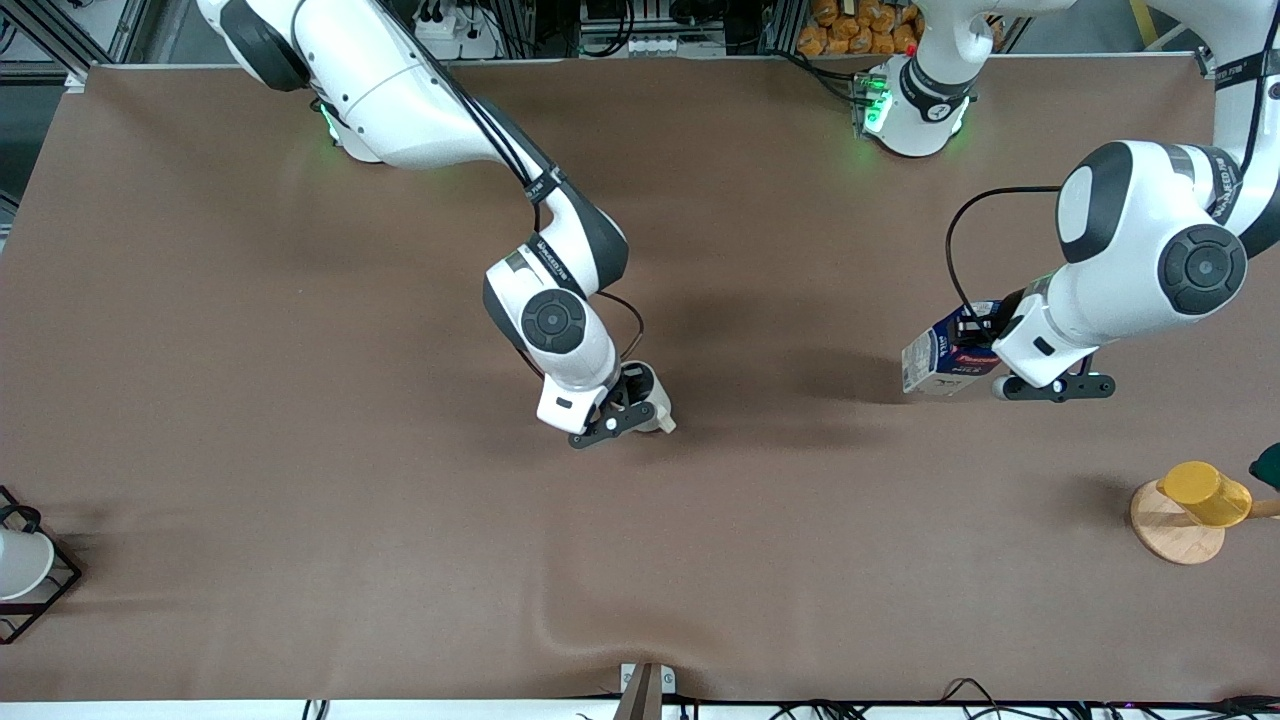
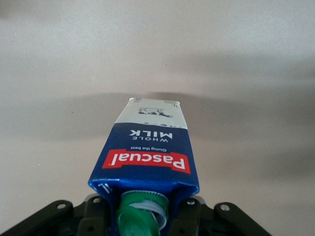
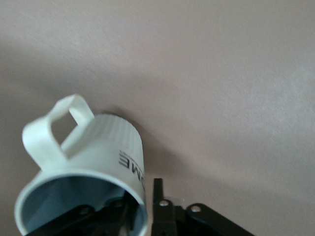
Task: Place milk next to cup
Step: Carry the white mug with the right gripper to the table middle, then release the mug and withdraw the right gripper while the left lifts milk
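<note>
The milk (image 1: 938, 362), a dark blue carton with a red label band, a green cap and white lower sides, hangs tilted over the table toward the left arm's end. My left gripper (image 1: 985, 332) is shut on its gabled top; in the left wrist view the carton (image 2: 147, 147) points away from the gripper (image 2: 145, 209). The cream cup (image 1: 658, 400) is at the table's middle, tilted. My right gripper (image 1: 640, 392) is opening at its rim, one finger inside and one outside, as the right wrist view shows on the cup (image 3: 98, 147) and gripper (image 3: 142, 199). The milk and the cup are well apart.
A yellow cup (image 1: 1205, 492) lies on a wooden disc (image 1: 1165, 535) near the left arm's end, with a dark green thing (image 1: 1268, 465) at the view's edge. A white cup (image 1: 20, 562) sits in a black wire rack (image 1: 55, 590) at the right arm's end. The cloth wrinkles (image 1: 560, 620) near the front edge.
</note>
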### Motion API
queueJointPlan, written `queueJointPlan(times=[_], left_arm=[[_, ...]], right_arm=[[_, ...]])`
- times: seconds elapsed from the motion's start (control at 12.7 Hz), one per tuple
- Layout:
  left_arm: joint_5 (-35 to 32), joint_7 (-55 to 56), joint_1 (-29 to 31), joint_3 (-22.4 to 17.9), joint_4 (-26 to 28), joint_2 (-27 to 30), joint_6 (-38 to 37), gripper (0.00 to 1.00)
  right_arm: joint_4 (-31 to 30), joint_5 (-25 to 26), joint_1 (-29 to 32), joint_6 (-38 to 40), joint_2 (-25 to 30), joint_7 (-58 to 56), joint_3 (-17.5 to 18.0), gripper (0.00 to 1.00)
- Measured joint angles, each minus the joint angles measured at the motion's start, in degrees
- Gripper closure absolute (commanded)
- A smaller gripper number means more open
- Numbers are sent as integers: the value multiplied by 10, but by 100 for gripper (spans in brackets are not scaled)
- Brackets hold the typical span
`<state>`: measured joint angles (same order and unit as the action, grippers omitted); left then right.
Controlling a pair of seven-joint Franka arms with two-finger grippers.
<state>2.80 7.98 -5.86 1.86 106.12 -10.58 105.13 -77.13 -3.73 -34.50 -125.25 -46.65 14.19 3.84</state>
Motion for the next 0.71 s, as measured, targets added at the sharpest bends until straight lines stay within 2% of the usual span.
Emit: queueJointPlan(times=[0.32, 0.71], left_arm=[[0, 0, 0, 0, -1, 0, 0, 56], [0, 0, 0, 0, -4, 0, 0, 56]], right_arm=[[6, 3, 0, 17, 24, 10, -1, 0], [15, 2, 17, 93, 106, 15, -10, 0]])
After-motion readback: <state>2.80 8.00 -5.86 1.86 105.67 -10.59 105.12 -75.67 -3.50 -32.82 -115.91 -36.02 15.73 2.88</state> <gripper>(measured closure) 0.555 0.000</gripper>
